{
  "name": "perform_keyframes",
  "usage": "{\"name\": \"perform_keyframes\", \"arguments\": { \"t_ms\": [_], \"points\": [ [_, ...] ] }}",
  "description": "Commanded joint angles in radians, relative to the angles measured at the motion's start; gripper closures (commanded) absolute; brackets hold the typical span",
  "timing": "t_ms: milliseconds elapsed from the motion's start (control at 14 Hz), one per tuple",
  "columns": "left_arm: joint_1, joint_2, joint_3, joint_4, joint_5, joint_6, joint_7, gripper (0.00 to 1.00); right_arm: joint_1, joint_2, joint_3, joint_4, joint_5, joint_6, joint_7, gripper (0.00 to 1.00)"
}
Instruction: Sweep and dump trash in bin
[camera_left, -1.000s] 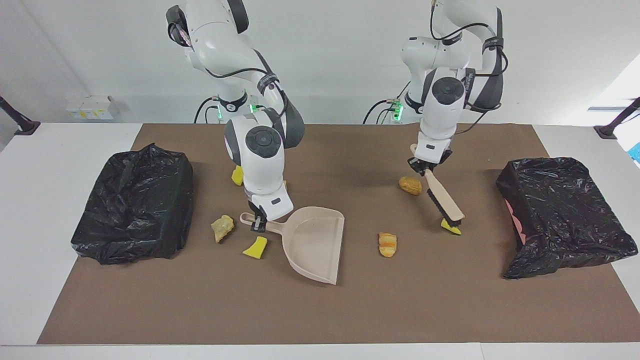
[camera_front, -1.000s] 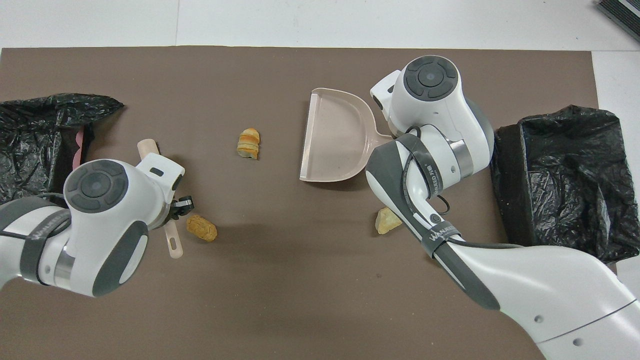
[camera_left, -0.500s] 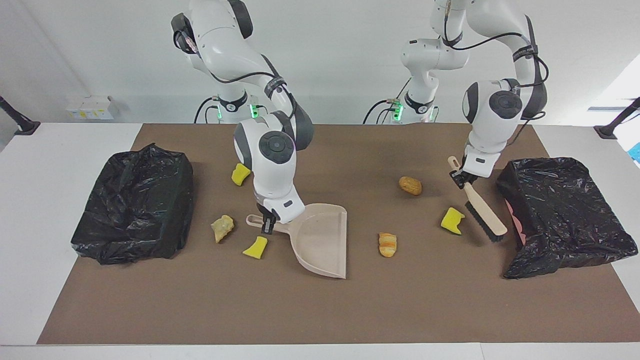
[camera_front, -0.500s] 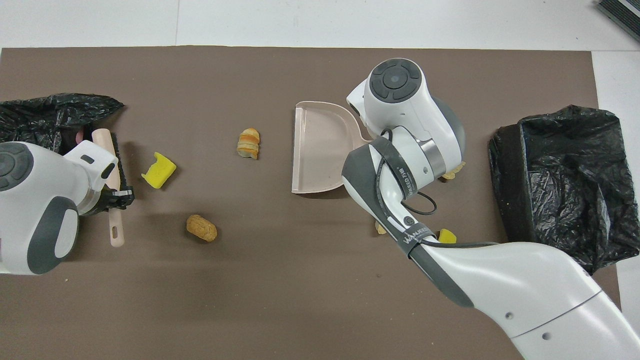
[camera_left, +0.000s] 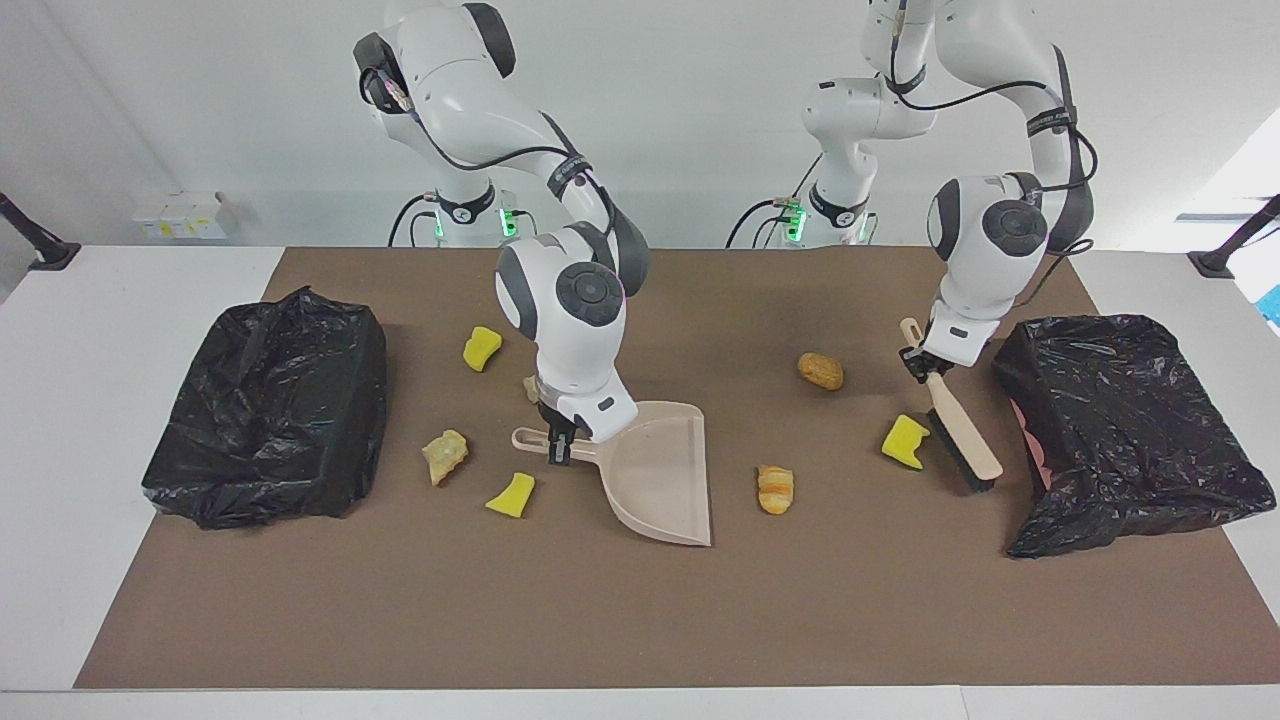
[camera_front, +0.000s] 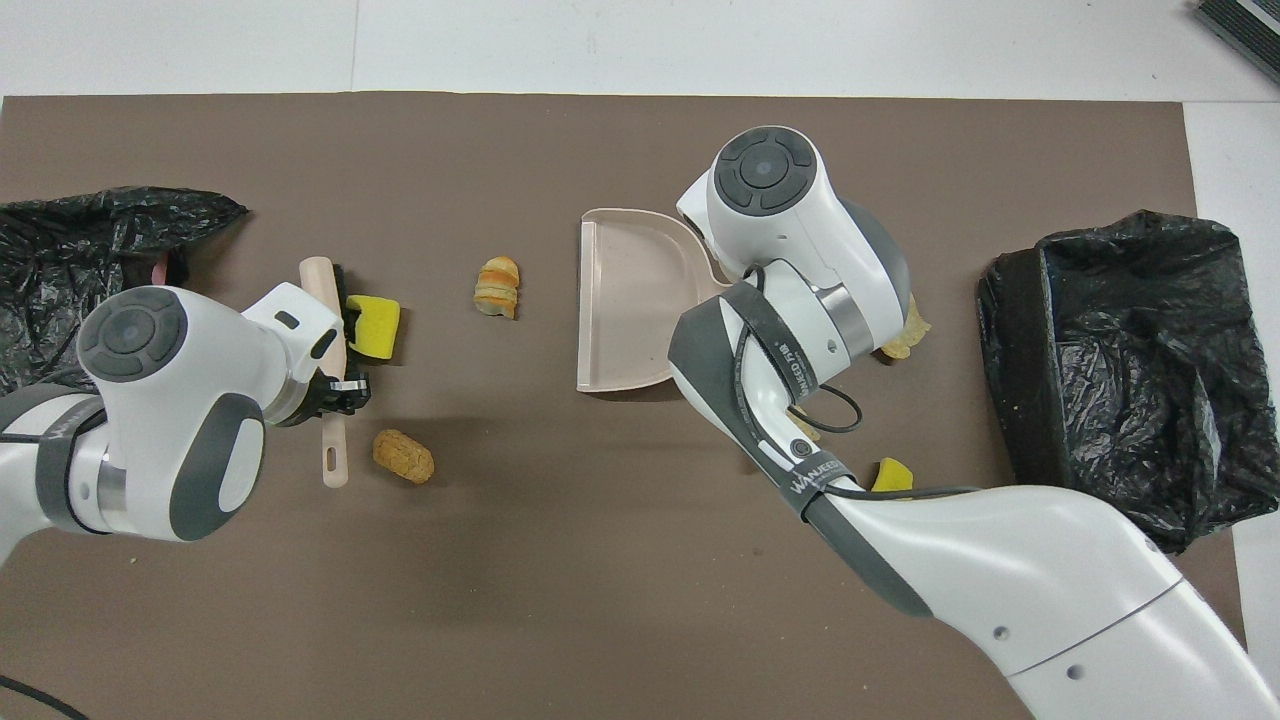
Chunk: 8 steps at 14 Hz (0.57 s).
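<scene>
Starting with the facing view, the right end effector (camera_left: 560, 447) is seen clamped on the handle of the beige dustpan (camera_left: 655, 470), whose pan rests on the brown mat (camera_left: 640, 620) covering the surface, mouth turned toward the left arm's end. The left end effector (camera_left: 917, 362) is closed on the handle of the brush (camera_left: 955, 432), its bristles set down touching a yellow sponge piece (camera_left: 905, 442). The pan is seen empty, so no trash is judged collected or dumped as yet; sweeping is judged barely begun. Six scraps are counted loose on the mat: the sponge at the brush, a striped bread chunk (camera_left: 774, 489) between brush and pan, a brown chunk (camera_left: 820, 371) nearer the robots, and, toward the right arm's end, a yellow wedge (camera_left: 511, 495), a tan crumpled scrap (camera_left: 444, 456) and a yellow piece (camera_left: 482, 348); a further pale bit is partly hidden by the right arm. A black-lined bin (camera_left: 265, 405) stands at the right arm's end, another (camera_left: 1125, 430) at the left arm's. In the overhead view, the same brush (camera_front: 335, 330) is seen pressed against the sponge (camera_front: 372, 326), with the bread chunk (camera_front: 497, 287) lying between it and the pan's open edge (camera_front: 625, 300). Lettering is noted on the grey arm bands, but it cannot be made out with certainty.
</scene>
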Motion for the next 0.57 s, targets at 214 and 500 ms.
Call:
{"name": "perform_keyframes", "arguments": {
  "t_ms": [214,500],
  "points": [
    [-0.133,0.095,0.010,0.105,-0.094,0.028,-0.012,1.00,-0.011,0.011,0.015,0.013,-0.021,0.007,-0.022,1.00],
    [-0.231,0.099,0.010,0.102,-0.123,0.056,-0.019,1.00,-0.011,0.002,0.015,-0.010,-0.016,0.015,-0.016,1.00]
  ]
}}
